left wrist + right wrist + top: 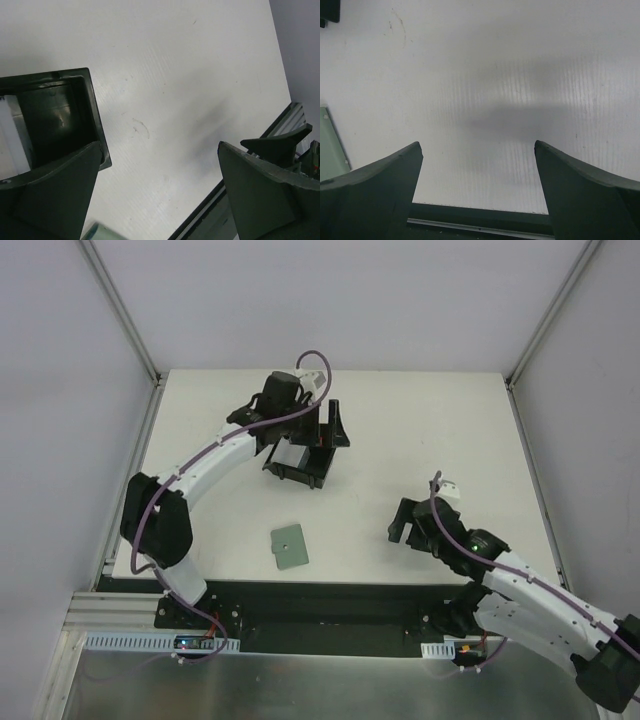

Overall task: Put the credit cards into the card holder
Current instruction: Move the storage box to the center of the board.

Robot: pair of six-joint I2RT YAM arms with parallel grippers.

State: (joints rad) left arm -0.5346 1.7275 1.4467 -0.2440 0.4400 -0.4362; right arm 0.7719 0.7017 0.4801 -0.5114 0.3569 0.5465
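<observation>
The left tool (157,145) hangs released. Its dark, matte, wedge-shaped fingers (260,195) are spread wide, one over a corner of the card holder (75,115) and the other over the bare white ribbed desk (175,75). The card holder is a black, slightly glossy plastic box, open-topped with upright walls. A whitish credit card (291,455) sits inside it. The right tool (477,144), also released, hovers well apart from the card holder. A thin grey-green case (289,546) lies flat between the card holder and the arm bases.

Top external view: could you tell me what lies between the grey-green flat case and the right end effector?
Only bare white table, from the grey-green flat case to the right end effector, in that top view.
</observation>
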